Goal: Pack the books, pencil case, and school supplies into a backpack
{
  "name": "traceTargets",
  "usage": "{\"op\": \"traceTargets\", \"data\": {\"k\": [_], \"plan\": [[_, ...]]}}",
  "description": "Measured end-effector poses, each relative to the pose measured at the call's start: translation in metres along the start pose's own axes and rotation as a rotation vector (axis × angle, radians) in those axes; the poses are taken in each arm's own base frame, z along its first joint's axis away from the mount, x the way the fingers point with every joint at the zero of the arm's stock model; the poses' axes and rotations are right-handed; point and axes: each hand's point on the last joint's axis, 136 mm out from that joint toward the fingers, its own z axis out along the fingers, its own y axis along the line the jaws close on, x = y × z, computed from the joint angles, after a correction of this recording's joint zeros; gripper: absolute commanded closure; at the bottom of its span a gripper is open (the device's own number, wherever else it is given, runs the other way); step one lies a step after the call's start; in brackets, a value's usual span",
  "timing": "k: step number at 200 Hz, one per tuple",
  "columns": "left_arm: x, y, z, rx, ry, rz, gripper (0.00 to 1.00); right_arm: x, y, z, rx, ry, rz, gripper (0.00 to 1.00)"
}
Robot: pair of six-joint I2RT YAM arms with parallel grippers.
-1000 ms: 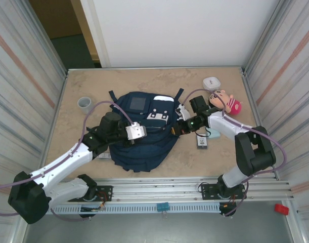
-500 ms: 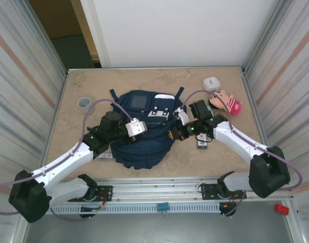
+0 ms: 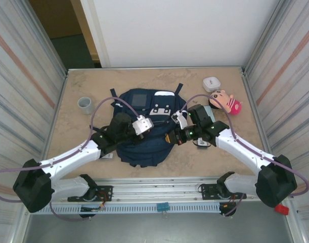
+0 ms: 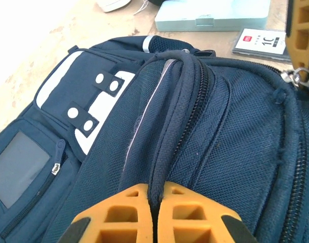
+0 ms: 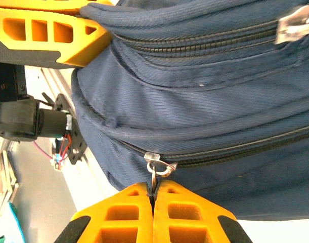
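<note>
While on one backpack [image 3: 144,149], two tools [image 4: 154,191] [image 5: 152,191].

Light in the overhead view is soft and even, with faint shadows around the backpack [image 3: 144,152]. The left wrist view's upper left corner burns out to white glare on the table [image 4: 88,28]. In the right wrist view, the metal zipper tab [image 5: 296,23] at upper right is blurred.

Backpack [image 4: 235,131] is matte navy woven cloth, kinda mesh-textured just above the left fingers [image 4: 119,217], with a ribbed fabric strap [image 4: 167,136] pinched between them. Fingers look like matte orange plastic. The zipper pull [image 5: 155,169] nipped in the right fingers [image 5: 119,215] is shiny metal.
</note>
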Motion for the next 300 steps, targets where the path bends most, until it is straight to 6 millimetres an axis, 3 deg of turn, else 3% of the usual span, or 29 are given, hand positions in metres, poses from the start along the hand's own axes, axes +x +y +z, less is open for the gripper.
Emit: {"op": "traceTargets", "data": {"k": [22,61,95,134,148,176,209,228,265,300], "plan": [[-0.005,-0.002,0.004,-0.046,0.013,-0.059,1.0,-0.004,-0.01,-0.005,0.018,-0.009,0.05,1.0],[-0.009,-0.001,0.007,-0.119,0.014,-0.179,1.0,-0.03,-0.03,-0.012,0.064,-0.012,0.129,1.0],[-0.017,0.012,0.023,-0.177,0.045,-0.249,1.0,-0.028,-0.017,-0.007,0.058,0.004,0.104,1.0],[-0.029,0.012,0.046,-0.164,0.068,-0.27,1.0,-0.025,-0.004,0.003,0.035,-0.039,0.102,0.99],[-0.028,0.009,0.05,-0.148,0.075,-0.27,1.0,-0.02,-0.003,0.01,0.022,-0.04,0.116,0.9],[-0.03,0.004,0.05,-0.113,0.055,-0.254,1.0,-0.01,-0.004,0.009,-0.004,-0.039,0.165,0.58],[-0.03,0.007,0.035,-0.024,-0.029,-0.224,1.0,-0.011,-0.01,-0.022,-0.079,-0.188,0.248,0.31],[-0.028,0.014,0.02,0.043,-0.081,-0.229,1.0,-0.015,-0.02,-0.034,-0.099,-0.283,0.306,0.29],[-0.021,0.007,0.005,0.161,-0.122,-0.158,1.0,-0.029,-0.008,-0.035,-0.181,-0.354,0.353,0.27],[-0.021,-0.007,-0.005,0.239,-0.16,-0.074,1.0,-0.043,-0.006,-0.015,-0.226,-0.361,0.42,0.27]]}}
